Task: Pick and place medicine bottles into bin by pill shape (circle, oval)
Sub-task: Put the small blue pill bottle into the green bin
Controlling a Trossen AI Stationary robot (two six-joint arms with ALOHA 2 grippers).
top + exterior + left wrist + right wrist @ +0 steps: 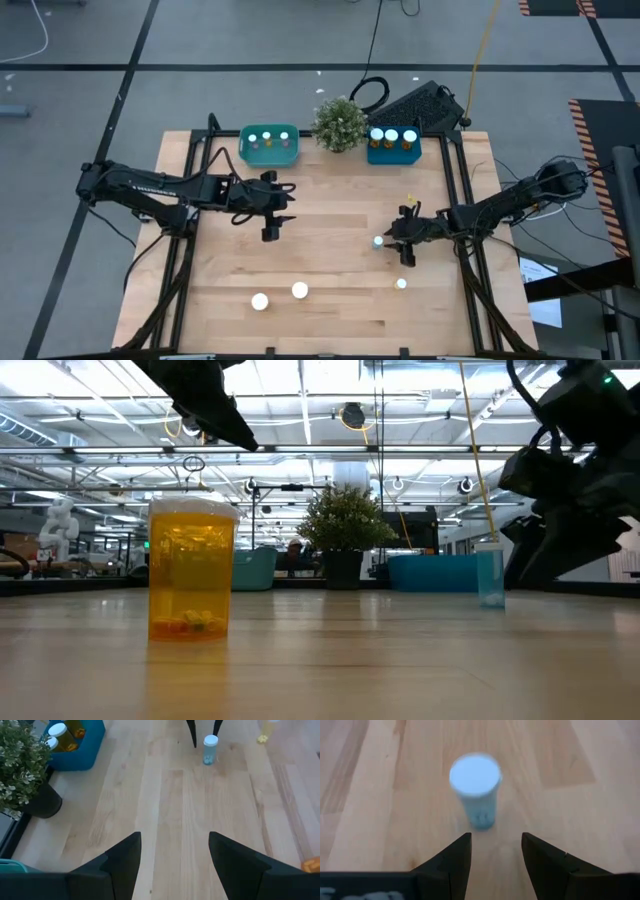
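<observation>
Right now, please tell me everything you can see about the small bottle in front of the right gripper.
The small bottle has a round white cap and a pale blue translucent body, plastic by its look. It stands upright on the wooden table, capped, apart from the other bottles. The right gripper is open just short of it, not touching. Its contents cannot be made out.

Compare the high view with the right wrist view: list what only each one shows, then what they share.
Only the high view: the teal bin, the blue bin, the potted plant, three loose bottles near the front edge, and the left gripper.
Only the right wrist view: a close look at the light-blue body under the cap.
Both: the small white-capped bottle standing upright just ahead of the right gripper, jaws open.
</observation>
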